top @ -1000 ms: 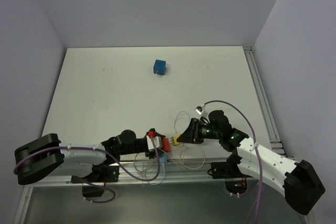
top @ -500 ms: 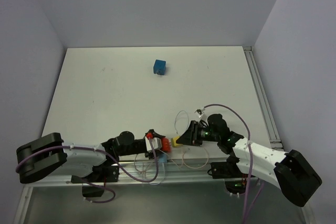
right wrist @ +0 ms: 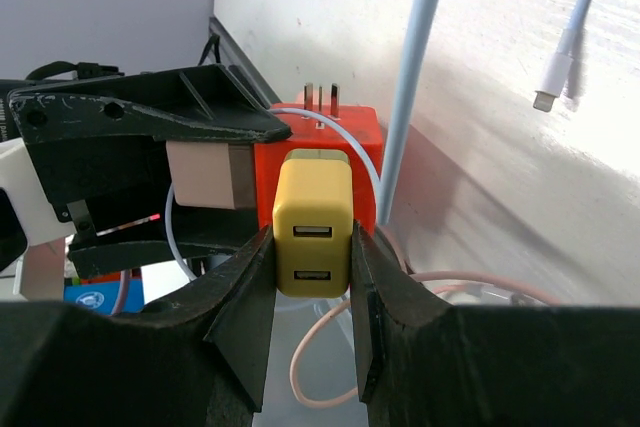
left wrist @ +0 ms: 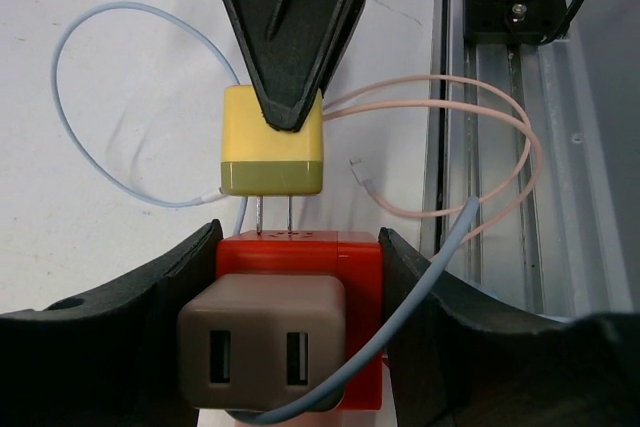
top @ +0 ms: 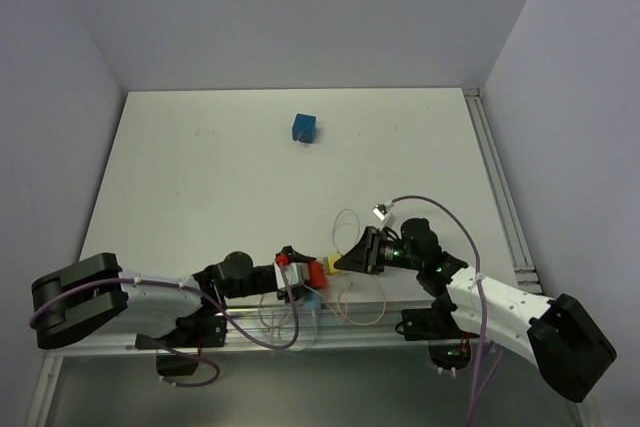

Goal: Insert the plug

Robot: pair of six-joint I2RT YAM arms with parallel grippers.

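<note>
My left gripper (left wrist: 298, 282) is shut on a red socket cube (left wrist: 300, 252), which carries a beige USB charger (left wrist: 262, 342) on its near face. My right gripper (right wrist: 312, 247) is shut on a yellow USB plug (right wrist: 312, 222). In the left wrist view the yellow plug (left wrist: 272, 142) stands just beyond the cube. Its two metal prongs reach the cube's far face, with most of their length still showing. From above, the plug (top: 331, 265) and the cube (top: 316, 274) meet at the table's near edge, between the left gripper (top: 300, 277) and the right gripper (top: 340, 265).
A light blue cable (left wrist: 110, 22) and a pink cable (left wrist: 480, 127) loop loosely around the grippers. A metal rail (left wrist: 500, 147) runs along the near table edge. A blue cube (top: 305, 127) sits far back on the white table (top: 200, 177).
My right gripper has carried the yellow plug a little left, closing the gap to the red cube. My left gripper has held the cube almost still.
</note>
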